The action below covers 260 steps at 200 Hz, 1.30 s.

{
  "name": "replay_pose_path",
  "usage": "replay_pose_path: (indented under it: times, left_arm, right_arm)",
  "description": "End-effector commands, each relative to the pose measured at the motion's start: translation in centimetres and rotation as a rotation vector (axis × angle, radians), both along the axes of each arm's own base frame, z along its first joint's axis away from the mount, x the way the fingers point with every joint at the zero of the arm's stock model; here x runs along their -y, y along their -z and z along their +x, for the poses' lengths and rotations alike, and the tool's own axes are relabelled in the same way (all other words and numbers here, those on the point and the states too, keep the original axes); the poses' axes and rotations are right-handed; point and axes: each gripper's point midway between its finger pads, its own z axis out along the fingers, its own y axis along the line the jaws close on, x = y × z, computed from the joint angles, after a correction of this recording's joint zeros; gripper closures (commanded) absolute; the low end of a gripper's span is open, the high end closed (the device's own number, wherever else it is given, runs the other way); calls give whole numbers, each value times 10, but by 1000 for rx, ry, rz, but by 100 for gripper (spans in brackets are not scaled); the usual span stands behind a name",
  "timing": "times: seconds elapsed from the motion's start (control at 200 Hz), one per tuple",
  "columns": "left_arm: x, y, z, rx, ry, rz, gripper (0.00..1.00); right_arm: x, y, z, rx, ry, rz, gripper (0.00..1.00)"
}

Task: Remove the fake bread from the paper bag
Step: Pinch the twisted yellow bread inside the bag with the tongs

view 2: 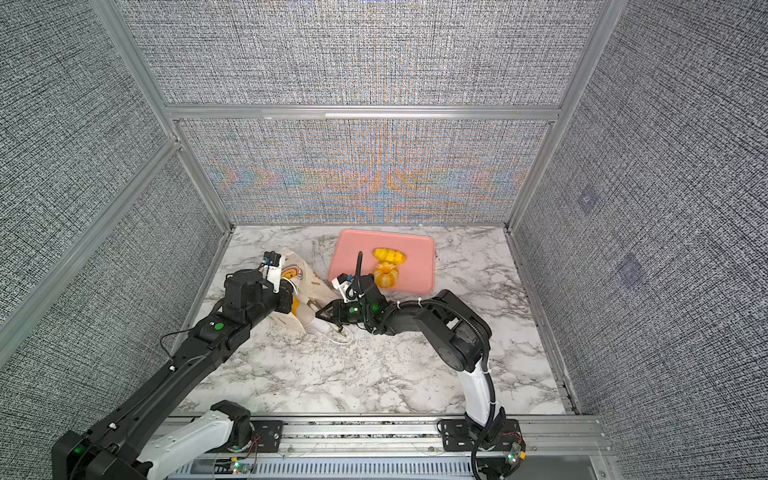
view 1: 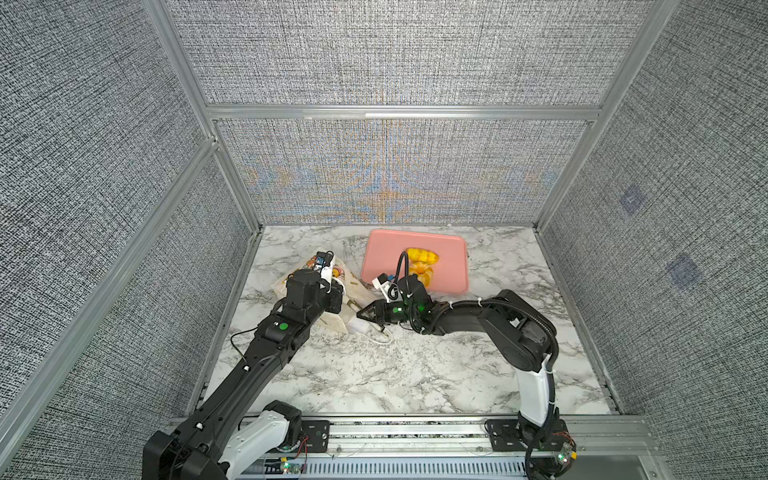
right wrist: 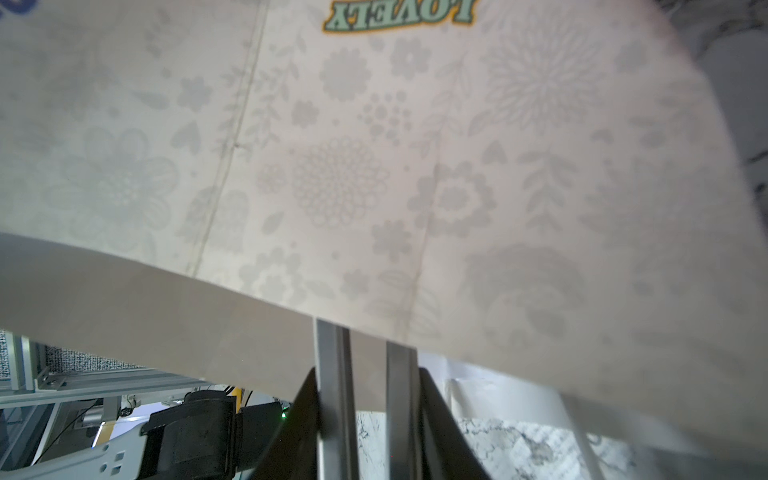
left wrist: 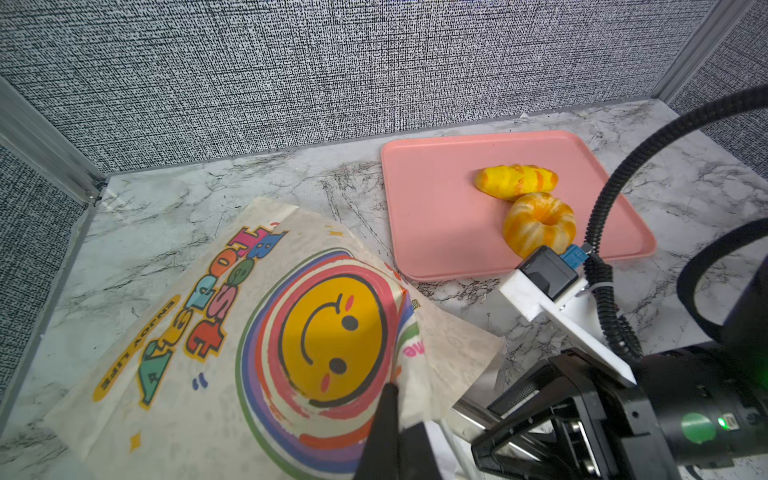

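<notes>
The paper bag (left wrist: 187, 332) is seen lying on its side on the marble desk (view 1: 374, 374), toward the left, with its smiley-face print turned upward and its mouth turned toward the right arm. A fold of its upper panel is pinched by the left pincer (left wrist: 388, 409), whose fingers are pressed together on the paper. The right pincer (right wrist: 365, 349) is brought in at the bag's mouth. Its fingers are closing on the plain rim band of the paper, which is spread across nearly the whole right wrist view (a pale flower pattern and the word LOVELY can be read on it, upside down). A white cord handle (view 1: 380, 340) is seen trailing on the desk just beside that pincer.

Two pieces of the fake bread are found outside the bag, on the pink tray (view 1: 386, 253) at the back of the desk. They are a long loaf (view 1: 422, 255) and a ring cake (view 1: 422, 275), and the two are touching. The tray is set apart from the bag, just beyond the right wrist. The inside of the bag is hidden in every view, so it cannot be told what is held there
</notes>
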Motion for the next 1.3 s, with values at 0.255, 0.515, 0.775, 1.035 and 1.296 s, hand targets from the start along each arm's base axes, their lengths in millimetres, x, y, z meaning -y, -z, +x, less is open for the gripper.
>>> replay_pose_path:
  times: [0.255, 0.515, 0.775, 1.035, 1.296]
  left_arm:
    - [-6, -10, 5, 23, -42, -2, 100]
    - [-9, -8, 5, 22, -66, -10, 100]
    - [-4, 3, -1, -5, -31, -27, 100]
    - [-7, -3, 1, 18, -61, -44, 100]
    - [-1, -2, 10, 4, -69, -74, 100]
  right_arm:
    - [27, -25, -38, 46, -59, -74, 100]
    - [51, -19, -56, 47, -113, -221, 100]
    - [71, -41, -36, 75, -81, -263, 100]
    - [71, -53, -51, 45, -155, -258, 100]
    - [80, -38, -65, 46, -161, -360, 100]
